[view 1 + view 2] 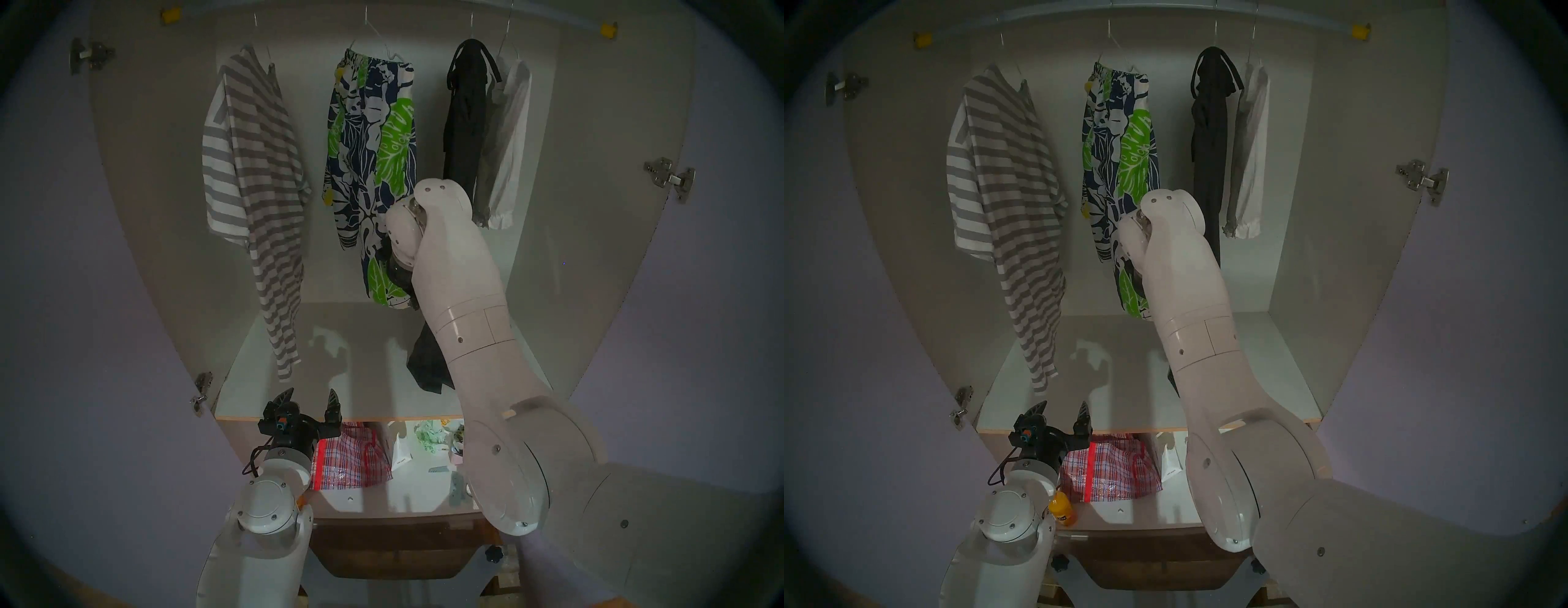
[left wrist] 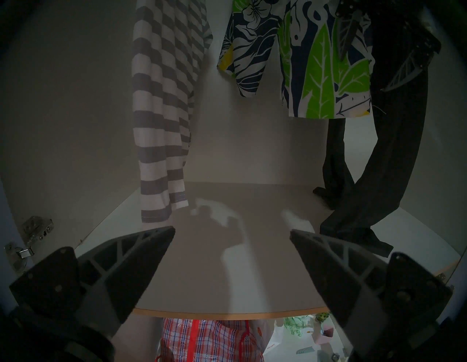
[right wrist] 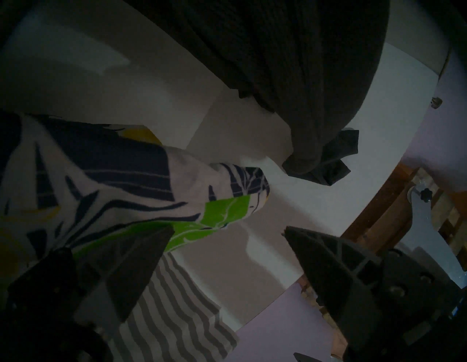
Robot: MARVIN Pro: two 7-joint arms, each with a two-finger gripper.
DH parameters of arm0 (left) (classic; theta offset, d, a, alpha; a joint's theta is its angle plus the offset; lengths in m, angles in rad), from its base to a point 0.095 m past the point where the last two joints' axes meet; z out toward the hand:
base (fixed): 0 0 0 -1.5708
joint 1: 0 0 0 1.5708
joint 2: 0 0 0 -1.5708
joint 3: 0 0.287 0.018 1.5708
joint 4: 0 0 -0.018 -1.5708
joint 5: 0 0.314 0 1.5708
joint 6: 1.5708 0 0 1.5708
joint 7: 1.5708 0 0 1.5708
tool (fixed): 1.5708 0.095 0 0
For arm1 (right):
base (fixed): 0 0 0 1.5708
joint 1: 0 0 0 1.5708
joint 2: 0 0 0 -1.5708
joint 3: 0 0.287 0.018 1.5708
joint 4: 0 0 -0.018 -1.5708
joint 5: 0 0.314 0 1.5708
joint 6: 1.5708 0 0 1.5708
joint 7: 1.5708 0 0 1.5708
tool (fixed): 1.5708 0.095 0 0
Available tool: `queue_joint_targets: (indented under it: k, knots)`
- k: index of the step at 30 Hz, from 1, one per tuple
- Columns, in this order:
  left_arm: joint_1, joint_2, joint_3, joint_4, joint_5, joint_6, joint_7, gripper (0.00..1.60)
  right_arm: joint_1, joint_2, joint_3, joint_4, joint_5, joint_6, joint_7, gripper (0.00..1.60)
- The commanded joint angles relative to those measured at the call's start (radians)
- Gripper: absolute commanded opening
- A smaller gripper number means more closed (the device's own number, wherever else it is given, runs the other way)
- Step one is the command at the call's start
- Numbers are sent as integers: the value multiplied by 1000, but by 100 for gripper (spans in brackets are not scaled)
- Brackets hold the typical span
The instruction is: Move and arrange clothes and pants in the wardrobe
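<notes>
Head stereo left view: wardrobe point(image 1: 594, 254) stands w/ both lilac doors open, four garments on wire hangers along the rail point(image 1: 551, 20) w/ yellow end caps. From robot's left to right: grey-and-white striped T-shirt point(image 1: 259, 187), floral shorts point(image 1: 373, 140), black long pants point(image 1: 464, 114), white blouse point(image 1: 507, 140). Pants and blouse hang touching each other; T-shirt and shorts well apart. Black pants reach down to the white shelf point(image 1: 271, 382), cuffs resting on it per left wrist view.

Right gripper point(image 3: 228, 231) is inside the wardrobe, beside the lower part of the shorts; right wrist view shows its fingers spread wide, nothing between them, one finger point(image 3: 141, 263) in front of the green print. Whether it touches the cloth can't be told.

Left gripper point(image 1: 309, 403) is low, at the shelf's front edge, fingers parted and empty.

Compartment below shelf holds a red checked plastic bag point(image 1: 352, 460), a white paper bag point(image 1: 401, 452) and small clutter too blurred to name. Head stereo right view also shows an orange bottle point(image 1: 1062, 507) at that compartment's front left.
</notes>
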Motion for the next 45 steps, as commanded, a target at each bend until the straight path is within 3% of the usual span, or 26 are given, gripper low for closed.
queue_joint_targets:
  k: [1, 14, 19, 22, 23, 24, 28, 31, 33, 39, 45]
  knots:
    - [-8, 2, 3, -27, 0, -4, -4, 160, 52, 5, 22, 30, 17, 8, 37, 160]
    - [-8, 2, 3, -26, -1, -4, -3, 160, 187, 33, 85, 119, 74, 68, 71, 160]
    - [-8, 3, 3, -26, -1, -5, -3, 160, 263, 69, 38, 225, 59, 149, 193, 160]
    - [-8, 3, 3, -26, -1, -5, -3, 160, 300, 79, 15, 283, 38, 152, 262, 160]
    - [-8, 3, 4, -25, -1, -5, -2, 160, 330, 86, -11, 326, 24, 115, 328, 160]
    - [-9, 3, 4, -25, -1, -5, -2, 160, 358, 91, -25, 364, 24, 126, 365, 160]
    - [-9, 3, 4, -24, -1, -6, -1, 160, 440, 100, -65, 471, 9, 100, 473, 160]
    - [-9, 3, 4, -24, -1, -6, -1, 160, 474, 95, -70, 521, 7, 68, 505, 160]
    - [-9, 3, 4, -24, -1, -6, -1, 160, 531, 78, -58, 616, 4, 3, 532, 160]
    - [-9, 3, 4, -24, -1, -6, 0, 160, 619, 42, -71, 770, -19, -126, 560, 160]
    - [-10, 3, 5, -22, -1, -6, 1, 160, 696, 25, -83, 884, -21, -150, 621, 160]
